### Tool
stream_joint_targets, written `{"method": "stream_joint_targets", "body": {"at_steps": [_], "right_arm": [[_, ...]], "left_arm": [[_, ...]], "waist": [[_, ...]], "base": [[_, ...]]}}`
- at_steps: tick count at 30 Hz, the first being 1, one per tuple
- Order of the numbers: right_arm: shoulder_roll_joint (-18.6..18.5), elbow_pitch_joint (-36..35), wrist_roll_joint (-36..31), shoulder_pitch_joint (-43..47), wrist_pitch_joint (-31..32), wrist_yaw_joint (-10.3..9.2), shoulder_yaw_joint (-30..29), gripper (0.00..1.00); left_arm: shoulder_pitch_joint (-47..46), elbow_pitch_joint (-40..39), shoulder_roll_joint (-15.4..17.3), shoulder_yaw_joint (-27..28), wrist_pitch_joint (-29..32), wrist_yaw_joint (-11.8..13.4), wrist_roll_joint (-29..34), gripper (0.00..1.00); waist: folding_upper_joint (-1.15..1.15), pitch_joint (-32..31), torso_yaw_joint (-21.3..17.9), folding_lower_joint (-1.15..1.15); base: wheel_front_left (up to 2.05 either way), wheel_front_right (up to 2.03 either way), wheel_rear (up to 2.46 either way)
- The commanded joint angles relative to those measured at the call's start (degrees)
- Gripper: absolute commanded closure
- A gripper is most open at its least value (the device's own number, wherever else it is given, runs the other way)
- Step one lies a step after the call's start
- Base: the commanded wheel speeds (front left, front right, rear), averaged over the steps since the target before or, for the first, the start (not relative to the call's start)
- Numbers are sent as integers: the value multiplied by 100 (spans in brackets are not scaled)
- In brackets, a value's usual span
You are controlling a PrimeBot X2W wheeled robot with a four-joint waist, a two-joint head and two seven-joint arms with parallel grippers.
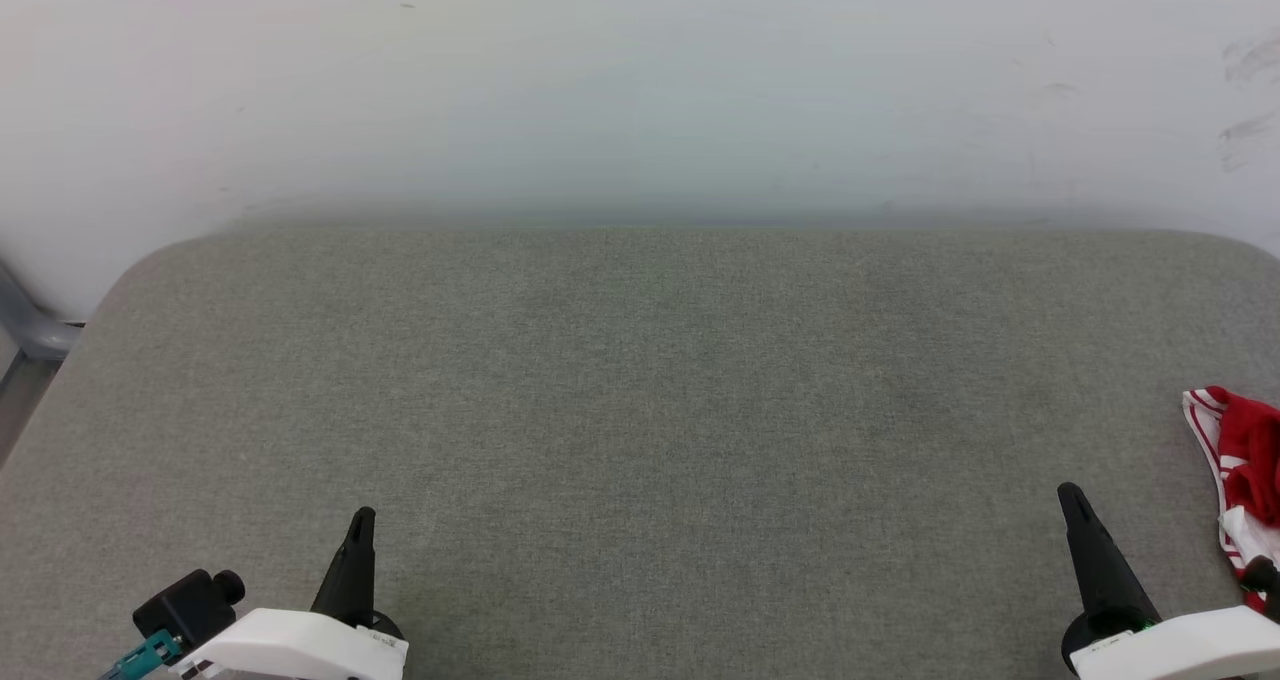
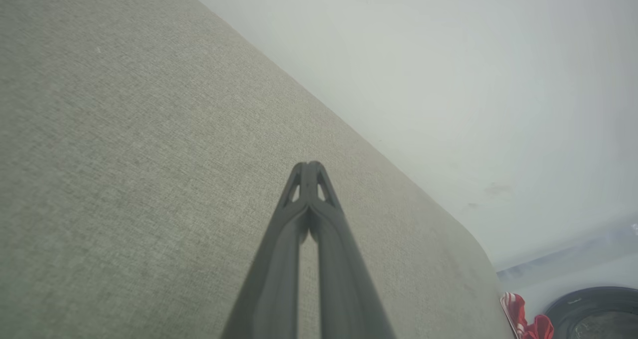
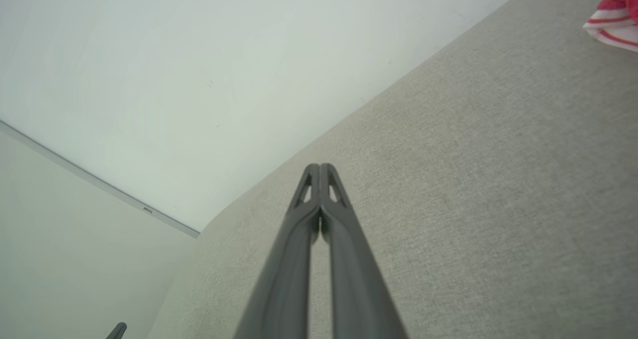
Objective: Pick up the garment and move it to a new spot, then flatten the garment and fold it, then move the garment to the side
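Operator: Tabletop point(image 1: 640, 410) finish?
Tech: Grey-green, fine woven fleck, uniform throughout.
Operator: Garment point(image 1: 1240, 460)?
Tech: Red body; white trim with thin red stripes at the edge.
Operator: Left tool point(image 1: 362, 516) and right tool point(image 1: 1070, 492)?
Tech: Black fingers on both. Left casing point(image 1: 290, 645) and right casing point(image 1: 1180, 645): white.
Operator: Remaining items?
Tech: Wall point(image 1: 640, 80): off-white, faint green tint, grey scuffs at upper right. Connector point(image 1: 150, 652) by the left casing: teal. Block point(image 1: 190, 605) beside it: black.
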Motion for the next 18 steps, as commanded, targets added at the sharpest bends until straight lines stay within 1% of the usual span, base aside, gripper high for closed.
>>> {"method": "stream_joint_targets", "body": {"at_steps": [1,18], "right_arm": [[-50,-17,166,-159,10,0,7,100],[-60,342,1366,-466,59,0,25,100]], "left_arm": [[-167,-81,8,46,41,-35,-161,100],[-300,-96,-66,186,344,-51,-1331,100]], "waist": [[0,3,-2,0],[0,49,-31,0]], "base": [[0,0,0],[0,0,0]]}}
